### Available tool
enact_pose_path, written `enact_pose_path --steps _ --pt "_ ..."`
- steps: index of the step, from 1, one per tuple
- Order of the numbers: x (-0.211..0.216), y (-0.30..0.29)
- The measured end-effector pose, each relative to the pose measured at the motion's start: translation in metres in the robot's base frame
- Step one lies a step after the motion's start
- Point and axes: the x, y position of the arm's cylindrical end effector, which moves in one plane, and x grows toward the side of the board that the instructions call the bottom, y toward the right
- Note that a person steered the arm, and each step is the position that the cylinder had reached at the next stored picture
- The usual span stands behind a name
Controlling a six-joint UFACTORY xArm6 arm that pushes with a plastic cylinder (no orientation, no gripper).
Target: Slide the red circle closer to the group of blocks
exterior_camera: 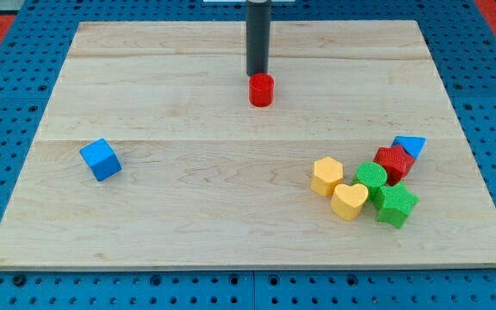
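Note:
The red circle stands on the wooden board near the view's top centre. My tip is just above it in the view, at its top-left edge, touching or nearly touching. The group of blocks sits at the view's lower right: a yellow hexagon, a yellow heart, a green circle, a green star, a red star and a blue triangle. The red circle is well apart from the group.
A blue cube sits alone at the view's left. The board lies on a blue perforated table.

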Motion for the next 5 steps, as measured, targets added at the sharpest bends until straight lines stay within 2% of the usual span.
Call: enact_pose_path --steps 2,3,5 --pt "0.012 -0.022" --pt "0.030 -0.004" --pt "0.035 0.040"
